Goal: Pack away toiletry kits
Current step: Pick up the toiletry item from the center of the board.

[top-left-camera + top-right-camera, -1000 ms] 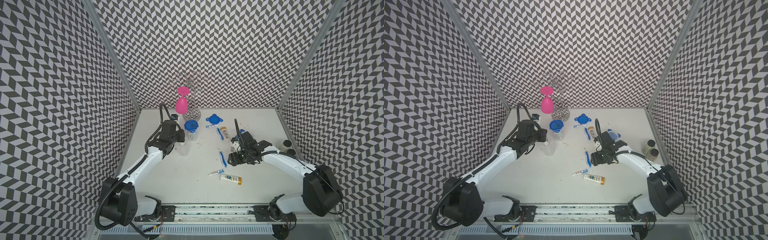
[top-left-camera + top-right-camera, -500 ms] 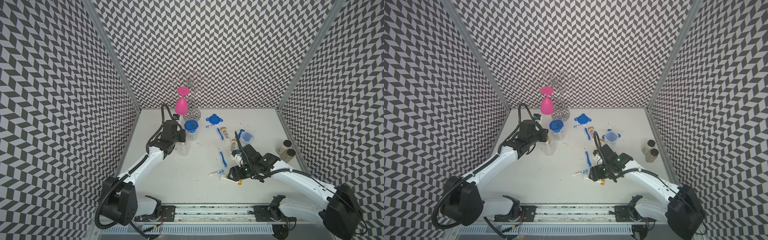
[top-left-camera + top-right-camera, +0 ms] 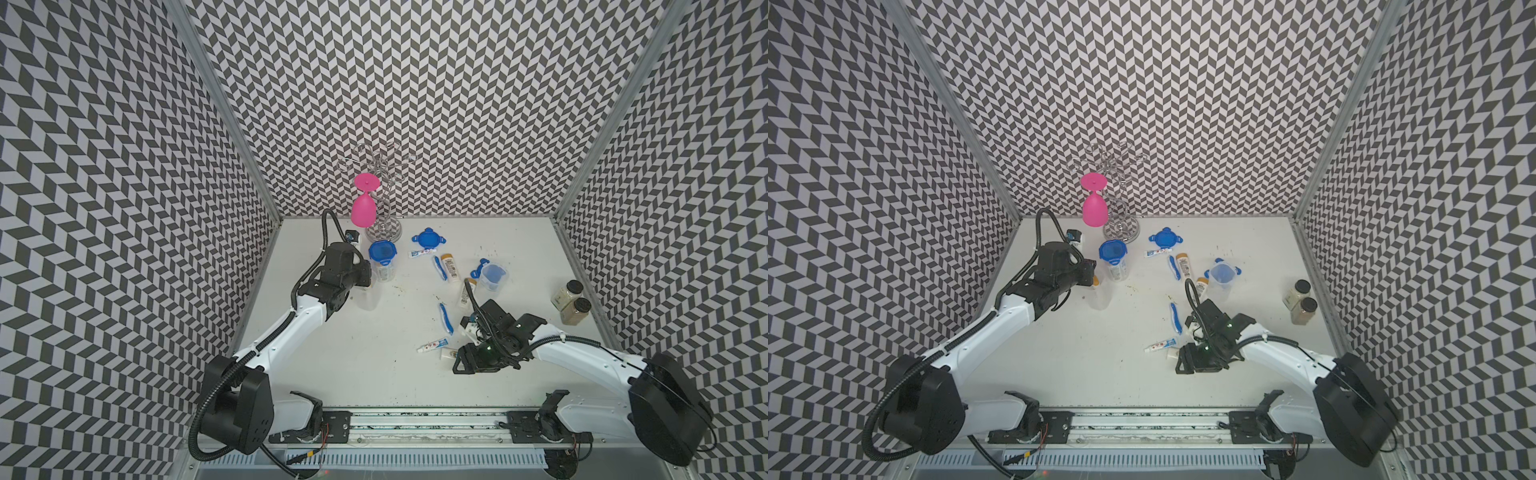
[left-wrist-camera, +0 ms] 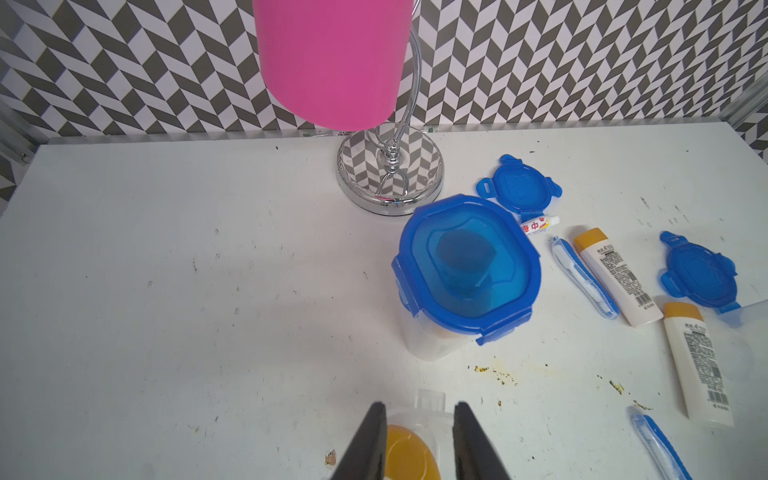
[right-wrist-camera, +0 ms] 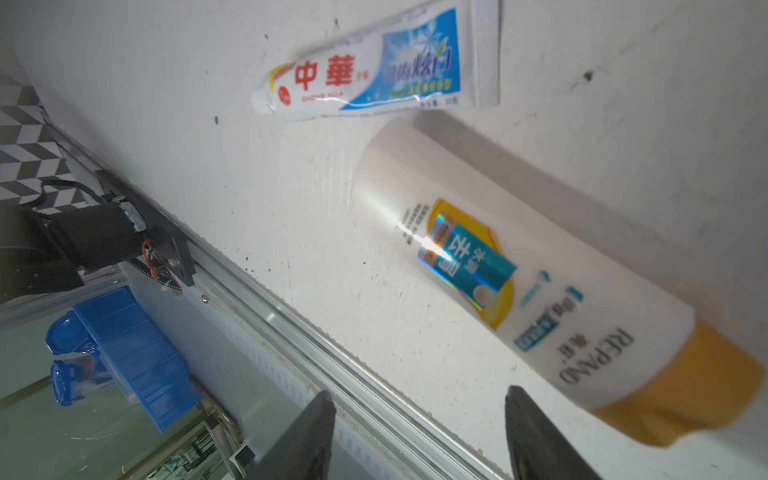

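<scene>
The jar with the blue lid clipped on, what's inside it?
Through the blue lid of the closed jar you can see a dark roundish shape, and some orange low at its wall. The lid blurs the rest, so what's packed can't be told.

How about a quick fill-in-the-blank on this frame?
The goblet hanging on the wire rack is ___.
The right claw stands ___, holding nothing.
By the side wall stand ___ spice jars.
The lidded jar beside the wire rack has a ___ lid.
Missing: pink; open; two; blue.
</scene>
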Available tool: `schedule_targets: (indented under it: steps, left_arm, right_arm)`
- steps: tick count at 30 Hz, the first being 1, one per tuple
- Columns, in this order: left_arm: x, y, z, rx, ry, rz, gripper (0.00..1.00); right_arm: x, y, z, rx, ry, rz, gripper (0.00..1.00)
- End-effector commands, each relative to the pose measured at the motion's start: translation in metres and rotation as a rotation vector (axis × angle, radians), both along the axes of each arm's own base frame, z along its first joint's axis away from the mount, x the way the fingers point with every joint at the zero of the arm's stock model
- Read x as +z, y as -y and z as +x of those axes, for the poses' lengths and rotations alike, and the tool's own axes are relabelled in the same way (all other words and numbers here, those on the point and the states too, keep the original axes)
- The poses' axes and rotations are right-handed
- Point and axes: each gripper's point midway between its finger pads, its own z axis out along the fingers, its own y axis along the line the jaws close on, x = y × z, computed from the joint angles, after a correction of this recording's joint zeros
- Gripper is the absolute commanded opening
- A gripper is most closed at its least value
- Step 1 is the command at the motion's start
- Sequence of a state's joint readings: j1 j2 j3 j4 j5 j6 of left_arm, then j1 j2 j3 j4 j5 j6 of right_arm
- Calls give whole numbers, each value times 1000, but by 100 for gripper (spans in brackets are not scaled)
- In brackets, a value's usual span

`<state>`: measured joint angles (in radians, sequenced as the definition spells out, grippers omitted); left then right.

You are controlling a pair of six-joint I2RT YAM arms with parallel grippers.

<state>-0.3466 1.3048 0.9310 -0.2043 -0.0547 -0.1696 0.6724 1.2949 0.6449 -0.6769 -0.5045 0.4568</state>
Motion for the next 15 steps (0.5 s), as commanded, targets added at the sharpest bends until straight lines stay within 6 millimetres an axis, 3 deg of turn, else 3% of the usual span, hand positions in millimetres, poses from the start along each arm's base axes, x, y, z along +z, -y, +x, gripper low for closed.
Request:
schedule_targets:
  steps: [1,6,11,15]
  left_arm:
    - [8,1,-7,-14,20,-17,31]
    - [17,3,-9,-23,38,-34,31]
    - [26,4,-10,-30,56,-50,32]
    - [27,4,-13,-32,57,-57,33]
  right_arm:
    - [7,-18,28,0,93,32,63]
    - [2,-13,53,-57,152,-33,66]
    - [1,7,84,-170,197,-43,72]
    - [-5,14,103,-138,222,-91,74]
